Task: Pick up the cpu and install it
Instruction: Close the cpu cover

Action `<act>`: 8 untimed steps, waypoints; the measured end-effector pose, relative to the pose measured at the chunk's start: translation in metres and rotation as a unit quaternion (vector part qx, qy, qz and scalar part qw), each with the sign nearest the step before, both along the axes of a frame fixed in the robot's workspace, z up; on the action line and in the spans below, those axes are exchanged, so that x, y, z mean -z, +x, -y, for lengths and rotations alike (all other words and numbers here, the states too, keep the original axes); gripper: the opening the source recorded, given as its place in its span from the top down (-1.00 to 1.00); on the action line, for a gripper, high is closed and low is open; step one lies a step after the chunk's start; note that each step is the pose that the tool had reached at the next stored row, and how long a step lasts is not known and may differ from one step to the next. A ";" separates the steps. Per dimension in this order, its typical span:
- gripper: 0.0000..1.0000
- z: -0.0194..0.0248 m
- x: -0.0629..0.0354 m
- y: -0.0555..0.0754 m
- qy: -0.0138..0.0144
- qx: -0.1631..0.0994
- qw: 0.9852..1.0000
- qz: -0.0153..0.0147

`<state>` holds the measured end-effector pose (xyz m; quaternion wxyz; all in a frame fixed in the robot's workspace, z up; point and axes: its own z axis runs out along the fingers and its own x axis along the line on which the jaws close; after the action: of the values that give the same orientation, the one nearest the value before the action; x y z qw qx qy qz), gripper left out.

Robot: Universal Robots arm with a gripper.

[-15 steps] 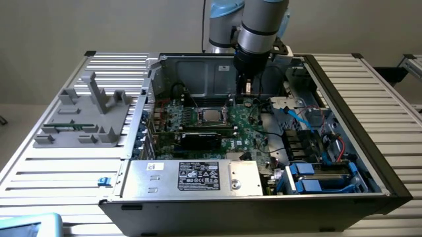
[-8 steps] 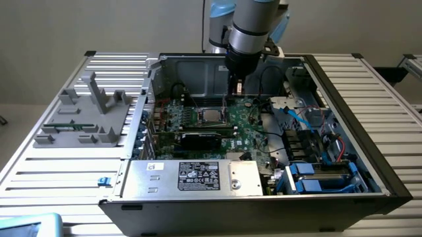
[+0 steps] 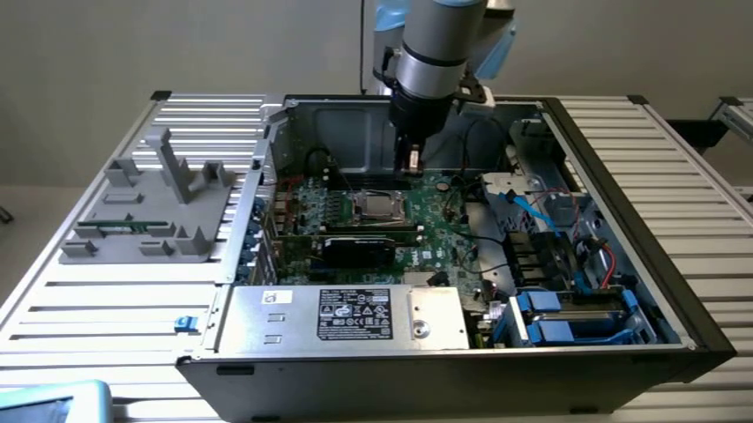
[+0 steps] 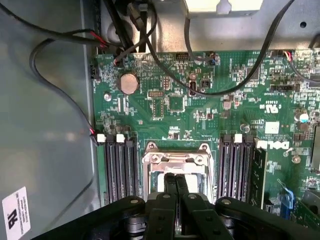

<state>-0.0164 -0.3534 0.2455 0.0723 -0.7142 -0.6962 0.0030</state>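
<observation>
Open case (image 3: 612, 176) on a slatted table (image 3: 106, 308), seen from the exterior view and from the wrist. The gripper (image 3: 414, 167) hangs low inside the case over the motherboard (image 3: 442, 233), by the far edge of the socket (image 3: 379, 207). Its two black fingers (image 4: 170, 184) are pressed together with nothing between them. The cpu (image 3: 379, 206) lies flat in the socket, its silvery-beige top facing up. In the wrist view its pale surface (image 4: 196, 181) shows on either side of the closed gripper (image 4: 175, 176), inside the metal socket frame (image 4: 175, 159). Whether the tips touch the chip cannot be told. Black memory slots (image 4: 120, 170) flank the socket. A coin cell (image 4: 128, 82) sits further up the board. A grey fixture (image 3: 153, 207) stands on the table at the exterior view's left, close beside the case.
</observation>
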 end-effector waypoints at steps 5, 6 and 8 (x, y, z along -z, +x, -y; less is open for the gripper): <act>0.76 0.0002 0.0024 -0.018 0.000 0.000 1.000 -0.009; 0.76 0.0003 0.0035 -0.021 0.000 0.000 1.000 -0.011; 0.76 0.0003 0.0065 -0.025 0.000 0.000 1.000 -0.014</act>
<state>-0.0419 -0.3537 0.2390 0.0817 -0.7141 -0.6952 0.0128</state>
